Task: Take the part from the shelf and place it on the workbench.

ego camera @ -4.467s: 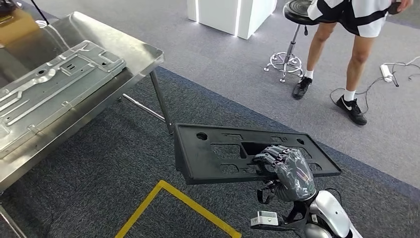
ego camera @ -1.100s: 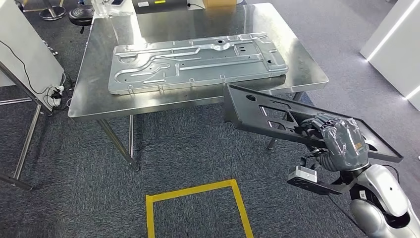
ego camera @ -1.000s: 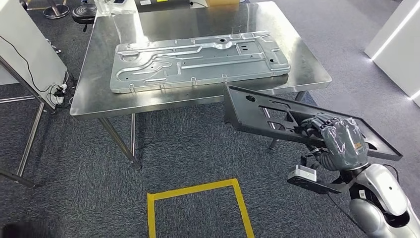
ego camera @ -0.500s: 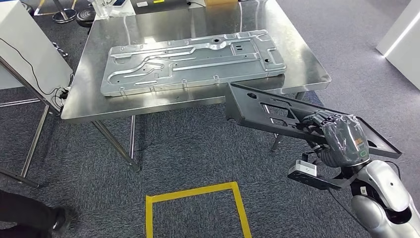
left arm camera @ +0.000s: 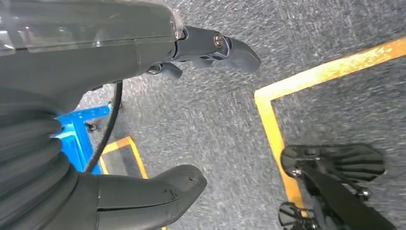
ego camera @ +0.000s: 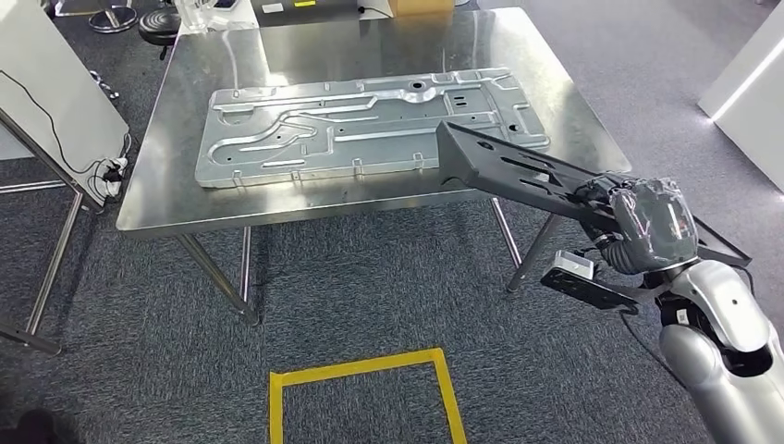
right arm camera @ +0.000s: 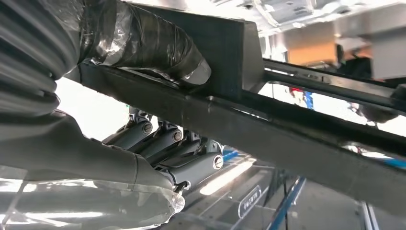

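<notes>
A long black plastic panel (ego camera: 504, 166) with cut-outs is the part. My right hand (ego camera: 647, 225) grips it near its middle. Its far end hangs just above the front right edge of the steel workbench (ego camera: 176, 194), over the corner of a large silver stamped metal plate (ego camera: 370, 116) lying there. In the right wrist view the black panel (right arm camera: 287, 129) runs across the picture, with my right hand (right arm camera: 143, 143) wrapped round its bar. My left hand (left arm camera: 158, 120) hangs over the grey carpet with its fingers apart and nothing in it.
Yellow tape (ego camera: 370, 365) marks a square on the carpet in front of the workbench. A white board on a metal stand (ego camera: 55, 92) is at the left. A cardboard box (ego camera: 421, 6) and a stool (ego camera: 162, 20) stand behind the table. A white block (ego camera: 749, 92) stands at the right.
I have turned from the open floor to face the workbench. Over the last second my right hand has lifted the panel, and its far end has gone from below the table edge to above it.
</notes>
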You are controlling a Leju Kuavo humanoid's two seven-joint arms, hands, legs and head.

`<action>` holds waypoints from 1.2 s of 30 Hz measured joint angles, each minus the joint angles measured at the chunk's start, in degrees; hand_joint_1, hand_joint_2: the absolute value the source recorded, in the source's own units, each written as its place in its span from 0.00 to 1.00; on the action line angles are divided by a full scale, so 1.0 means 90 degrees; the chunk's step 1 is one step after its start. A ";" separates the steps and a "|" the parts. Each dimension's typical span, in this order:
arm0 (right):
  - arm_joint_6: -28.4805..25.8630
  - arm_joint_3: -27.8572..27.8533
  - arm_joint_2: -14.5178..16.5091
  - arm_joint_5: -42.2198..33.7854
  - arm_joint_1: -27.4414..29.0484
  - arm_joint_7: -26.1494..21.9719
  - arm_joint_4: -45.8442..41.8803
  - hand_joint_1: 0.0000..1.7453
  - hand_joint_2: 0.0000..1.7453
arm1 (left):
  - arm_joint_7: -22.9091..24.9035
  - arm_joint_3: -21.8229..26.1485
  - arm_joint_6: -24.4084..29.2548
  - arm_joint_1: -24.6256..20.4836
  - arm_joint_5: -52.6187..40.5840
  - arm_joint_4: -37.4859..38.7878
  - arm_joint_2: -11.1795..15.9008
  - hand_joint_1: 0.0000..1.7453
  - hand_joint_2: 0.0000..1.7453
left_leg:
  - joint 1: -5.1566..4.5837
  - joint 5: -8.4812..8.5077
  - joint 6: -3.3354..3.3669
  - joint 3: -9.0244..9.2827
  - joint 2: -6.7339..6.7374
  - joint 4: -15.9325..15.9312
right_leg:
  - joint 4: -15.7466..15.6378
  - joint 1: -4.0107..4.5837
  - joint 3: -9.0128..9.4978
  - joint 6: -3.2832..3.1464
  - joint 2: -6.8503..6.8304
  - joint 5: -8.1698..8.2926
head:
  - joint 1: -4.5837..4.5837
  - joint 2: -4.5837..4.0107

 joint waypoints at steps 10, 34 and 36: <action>0.0319 0.0508 0.0034 0.0281 -0.1109 0.0109 0.0656 1.00 1.00 | -0.0010 0.0059 -0.0044 -0.0038 -0.0066 -0.0004 -0.0005 0.00 1.00 | -0.0006 -0.0472 -0.0273 0.0072 -0.0015 0.0411 | -0.1455 -0.0051 0.0475 -0.0206 0.0021 0.0895 | -0.0010 0.0000; 0.1217 0.3073 0.2295 0.1300 -0.3625 0.0845 0.2844 1.00 1.00 | 0.0016 0.0174 -0.0067 -0.0082 -0.0195 -0.0004 -0.0018 0.00 1.00 | 0.0000 -0.0094 -0.0091 -0.0021 -0.0014 0.0145 | -0.0579 0.0005 -0.0017 -0.0110 0.0017 0.0784 | -0.0002 0.0000; 0.1195 0.3302 0.2631 0.1439 -0.3732 0.0967 0.3115 1.00 1.00 | 0.0016 0.0180 -0.0077 -0.0088 -0.0220 -0.0004 -0.0022 0.00 1.00 | -0.0017 -0.0199 -0.0142 0.0032 -0.0016 0.0206 | -0.1262 0.0037 0.0240 -0.0184 0.0009 0.1129 | -0.0004 0.0000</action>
